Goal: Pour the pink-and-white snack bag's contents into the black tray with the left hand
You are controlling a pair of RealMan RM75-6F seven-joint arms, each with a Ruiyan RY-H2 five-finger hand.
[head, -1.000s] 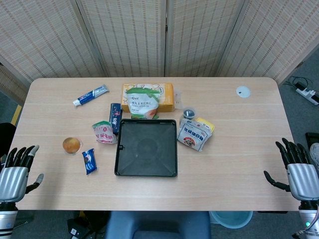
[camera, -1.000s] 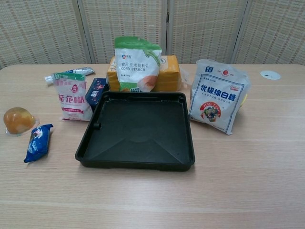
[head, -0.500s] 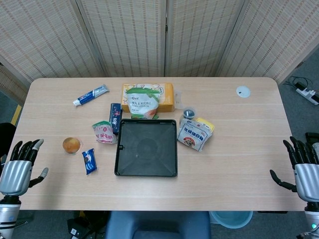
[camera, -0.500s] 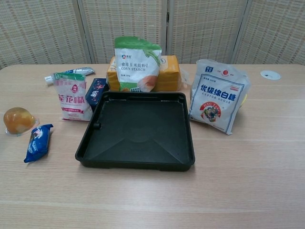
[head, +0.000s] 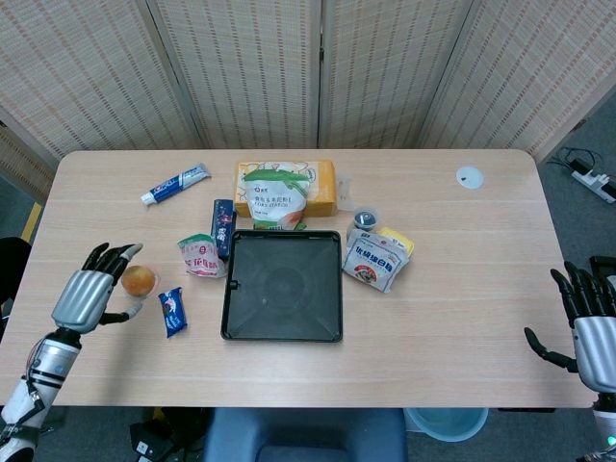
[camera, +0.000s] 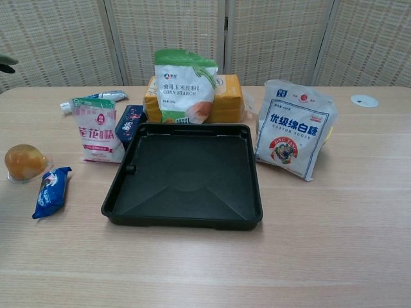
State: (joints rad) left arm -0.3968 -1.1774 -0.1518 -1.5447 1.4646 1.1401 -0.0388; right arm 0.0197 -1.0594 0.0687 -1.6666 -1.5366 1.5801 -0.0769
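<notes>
lighting's bright and even from overhead in both views, we'd say. only soft, short shadows sit under the black tray [camera: 183,215] on the tabletop [camera: 334,244]. no harsh glare, everything's sharp, and we can read the bag labels in the chest view.

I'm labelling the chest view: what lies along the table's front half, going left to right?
Orange jelly cup → blue snack packet → pink-and-white snack bag → black tray → castor sugar bag.
</notes>
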